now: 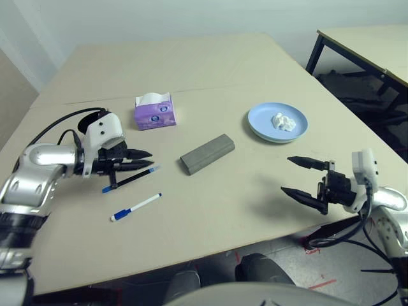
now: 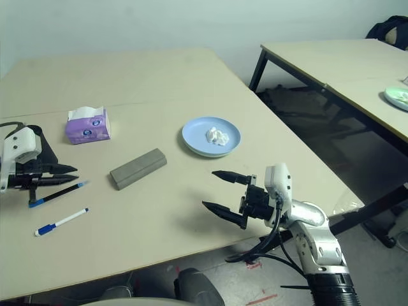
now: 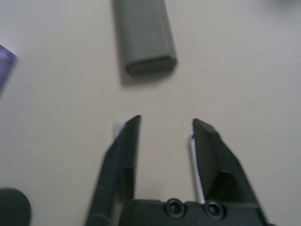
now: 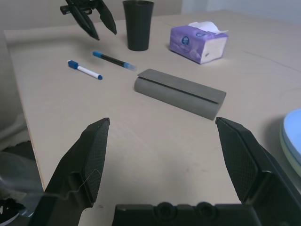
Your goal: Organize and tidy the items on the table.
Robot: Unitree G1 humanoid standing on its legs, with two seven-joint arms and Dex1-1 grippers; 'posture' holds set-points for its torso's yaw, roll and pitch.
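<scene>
The bench (image 1: 210, 210) is carrying most of the task's items. The left gripper (image 1: 145, 159) is hovering near the bench's left edge, its fingers (image 3: 123, 155) standing apart with nothing between them, just above the black pen (image 1: 131, 179). That black pen is lying slanted on the bench, its blue cap toward the near left corner. The white pen (image 1: 136, 207) is lying just beside it, closer to the near edge, roughly parallel and apart from it.

The grey glasses case (image 1: 206, 153) is resting closed near the middle of the bench, slanted, well apart from both grippers. A purple tissue box (image 1: 154, 111) is standing beyond it, toward the far left. The blue plate (image 1: 278, 122) is sitting toward the right edge with the white tissue wad (image 1: 282, 121) lying on it. In the right wrist view a black cup (image 4: 138, 24) is standing upright near the left gripper, beyond the pens.

The right gripper (image 1: 304, 178) is hanging over the bench's near right corner, pointing in toward the middle, its fingers (image 4: 91, 150) spread wide and holding nothing.

A second table (image 2: 331, 60) is standing off to the right, with a green plate (image 2: 398, 97) sitting on it.
</scene>
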